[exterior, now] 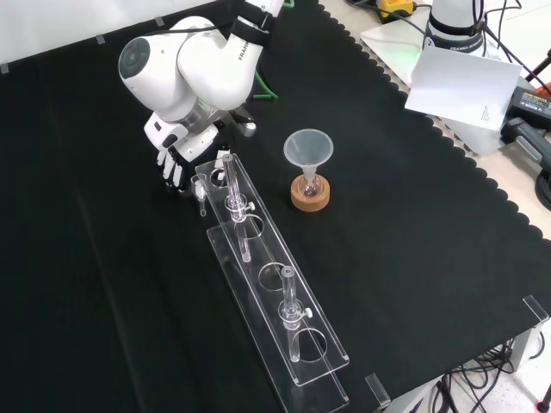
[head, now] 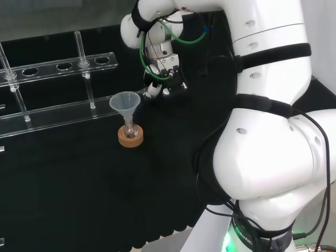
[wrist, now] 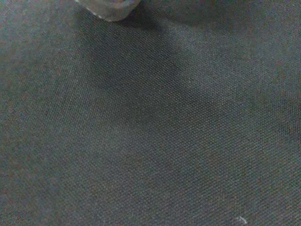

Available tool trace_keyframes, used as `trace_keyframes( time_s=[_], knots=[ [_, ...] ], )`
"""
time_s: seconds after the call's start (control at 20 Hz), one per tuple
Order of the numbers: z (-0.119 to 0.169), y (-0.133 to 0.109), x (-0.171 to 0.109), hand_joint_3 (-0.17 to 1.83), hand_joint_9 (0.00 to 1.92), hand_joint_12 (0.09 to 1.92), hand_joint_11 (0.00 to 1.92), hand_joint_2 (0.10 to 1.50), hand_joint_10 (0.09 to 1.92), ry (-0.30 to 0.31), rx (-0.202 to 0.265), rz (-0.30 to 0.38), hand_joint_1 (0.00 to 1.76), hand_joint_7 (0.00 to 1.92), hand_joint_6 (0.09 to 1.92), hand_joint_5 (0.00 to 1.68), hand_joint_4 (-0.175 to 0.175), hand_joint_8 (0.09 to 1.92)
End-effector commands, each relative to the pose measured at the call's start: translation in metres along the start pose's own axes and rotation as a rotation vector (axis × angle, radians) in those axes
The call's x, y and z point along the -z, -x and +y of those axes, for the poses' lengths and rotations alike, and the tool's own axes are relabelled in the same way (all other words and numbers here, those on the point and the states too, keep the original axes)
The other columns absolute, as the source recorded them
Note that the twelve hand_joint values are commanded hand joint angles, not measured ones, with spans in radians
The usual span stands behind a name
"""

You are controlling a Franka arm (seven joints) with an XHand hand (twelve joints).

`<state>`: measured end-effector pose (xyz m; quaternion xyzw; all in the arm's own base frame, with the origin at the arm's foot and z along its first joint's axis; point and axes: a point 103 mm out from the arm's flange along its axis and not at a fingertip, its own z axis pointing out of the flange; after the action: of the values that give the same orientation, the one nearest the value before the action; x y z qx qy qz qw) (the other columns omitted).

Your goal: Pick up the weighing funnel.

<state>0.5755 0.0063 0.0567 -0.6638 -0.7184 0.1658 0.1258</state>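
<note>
hand (exterior: 172,159) was low at cloth (exterior: 103,284), upper left of front frame, beside rack (exterior: 275,327) end. Open or closed: couldn't tell. weighing funnel (exterior: 201,205) seemingly lay on cloth just below hand.

Blk cloth (exterior: 430,258), tan cork ring (exterior: 310,200)

Small clear weighing funnel (exterior: 201,203), barely standing out from the black cloth (exterior: 103,284). Seen in the front view as a short pale stem with a faint scoop-like body, details too small to tell. Lying down on the cloth, resting there rather than lifted. Placed just right of the hand (exterior: 172,165) in that view, just beside the upper-left end of the clear rack (exterior: 274,303). Touching the hand or apart from it: cannot be told. Contents impossible to make out.
</note>
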Motion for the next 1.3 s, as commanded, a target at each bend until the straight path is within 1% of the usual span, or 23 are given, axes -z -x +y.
trace_keyframes(
  time_s=[0.05, 0.2, 0.55, 0.7, 0.85, 1.05, 1.3],
  knots=[
    [-0.003, 0.002, 0.004, -0.16, 0.85, 1.19, 0.60, 1.05, 0.47, 0.014, -0.026, -0.026, 1.11, 0.59, 0.52, 1.27, 0.173, 0.66],
    [-0.008, 0.005, 0.012, -0.17, 0.91, 1.13, 0.68, 1.05, 0.42, 0.031, -0.031, -0.026, 1.12, 0.63, 0.43, 1.34, 0.175, 0.64],
    [-0.032, 0.010, 0.042, -0.17, 0.97, 1.07, 0.77, 1.04, 0.36, 0.069, -0.036, -0.019, 1.13, 0.64, 0.34, 1.38, 0.175, 0.64],
    [-0.048, 0.014, 0.055, -0.17, 0.98, 1.06, 0.78, 1.04, 0.36, 0.083, -0.047, -0.016, 1.13, 0.64, 0.33, 1.39, 0.175, 0.64],
    [-0.064, 0.016, 0.066, -0.17, 0.98, 1.06, 0.79, 1.04, 0.35, 0.070, -0.055, -0.024, 1.13, 0.63, 0.33, 1.39, 0.175, 0.63],
    [-0.088, 0.020, 0.081, -0.17, 0.97, 1.06, 0.78, 1.04, 0.35, 0.077, -0.074, -0.040, 1.13, 0.61, 0.32, 1.39, 0.175, 0.63],
    [-0.121, 0.023, 0.092, -0.17, 0.97, 1.05, 0.78, 1.04, 0.34, 0.088, -0.098, -0.057, 1.13, 0.60, 0.32, 1.40, 0.175, 0.63]
  ],
)
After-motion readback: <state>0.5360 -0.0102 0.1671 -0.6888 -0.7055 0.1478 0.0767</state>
